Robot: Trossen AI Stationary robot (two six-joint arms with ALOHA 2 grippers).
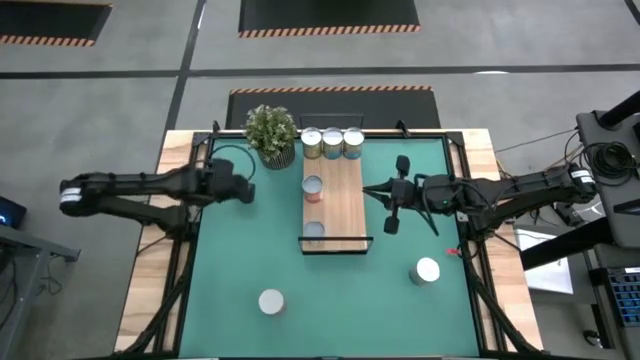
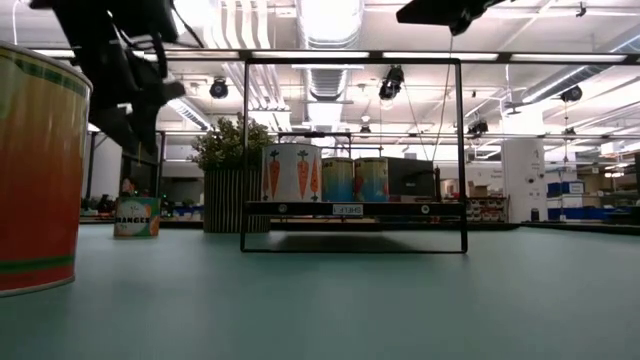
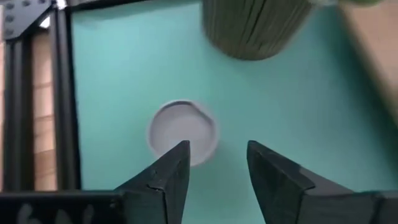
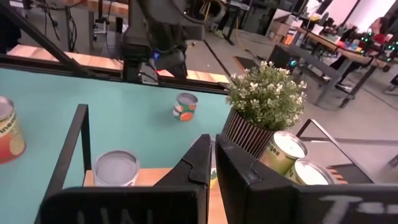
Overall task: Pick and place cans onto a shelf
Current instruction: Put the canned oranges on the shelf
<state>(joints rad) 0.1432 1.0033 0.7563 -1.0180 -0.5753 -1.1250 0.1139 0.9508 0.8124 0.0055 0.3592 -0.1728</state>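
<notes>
Potted green plant (image 1: 271, 134) in dark ribbed pot stood upright at far edge of green mat (image 1: 240, 260), on wooden counter (image 1: 172, 160).

Bench (image 1: 180, 150) under a green mat (image 1: 250, 250). On the mat: shelf (image 1: 345, 205) at centre back; plant (image 1: 271, 133) and three cans (image 1: 332, 143) at its far end; two cans on its board; loose cans off its near end (image 1: 271, 301), (image 1: 427, 270).

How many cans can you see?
8 cans: three in a row at the shelf's far end, two more along it, two on the near mat, one below the left end effector. None seems hidden.
</notes>
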